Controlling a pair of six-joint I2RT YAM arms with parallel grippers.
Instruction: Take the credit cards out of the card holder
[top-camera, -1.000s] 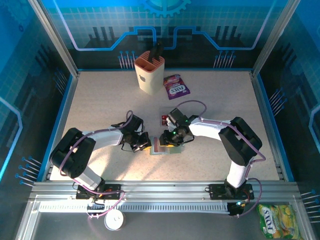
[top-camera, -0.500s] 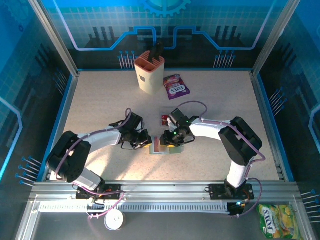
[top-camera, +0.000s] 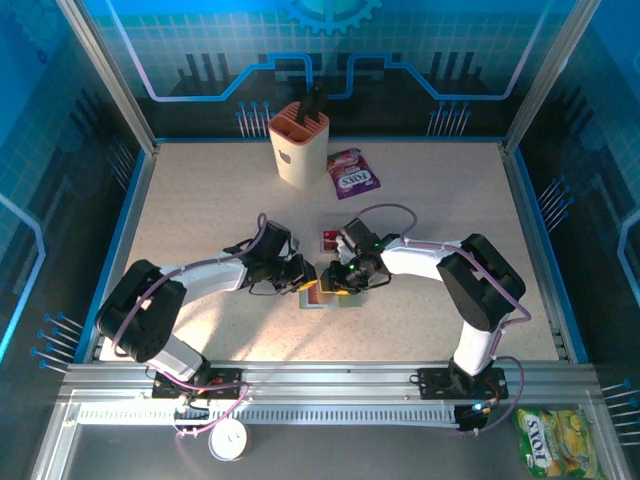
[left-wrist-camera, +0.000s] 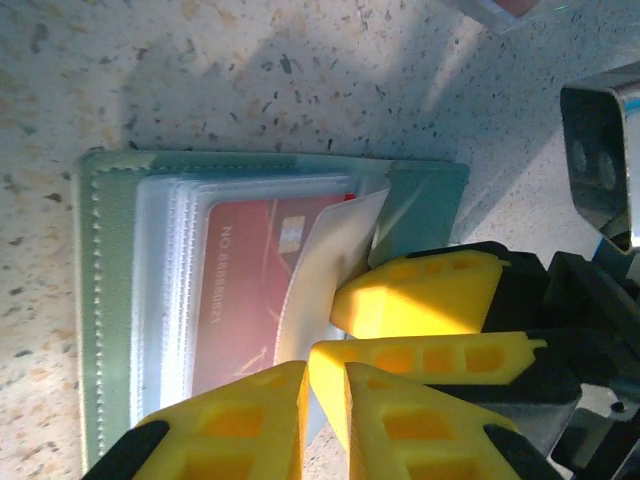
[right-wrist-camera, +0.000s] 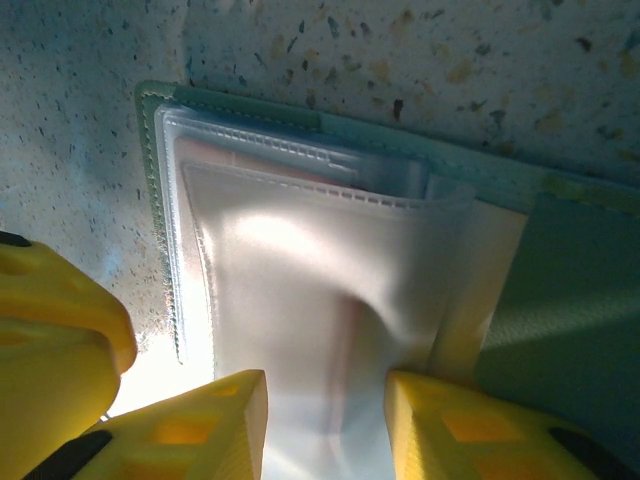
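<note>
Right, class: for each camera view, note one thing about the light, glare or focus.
Top view: a blue cast overall, with a bright patch on the table. Left wrist view: the red card reads clearly through its sleeve, while the yellow fingers look soft. Right wrist view: glare whitens the sleeves of the card holder.

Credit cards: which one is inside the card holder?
The red card behind the card holder's clear sleeves; the other card lies in a clear plastic case on the table.

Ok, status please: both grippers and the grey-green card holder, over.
Left gripper a slit apart at edge of flat grey-green card holder, grip unclear. Right gripper part open at its clear plastic sleeve. Thin red credit card inside a sleeve. Grippers crowded close together.
</note>
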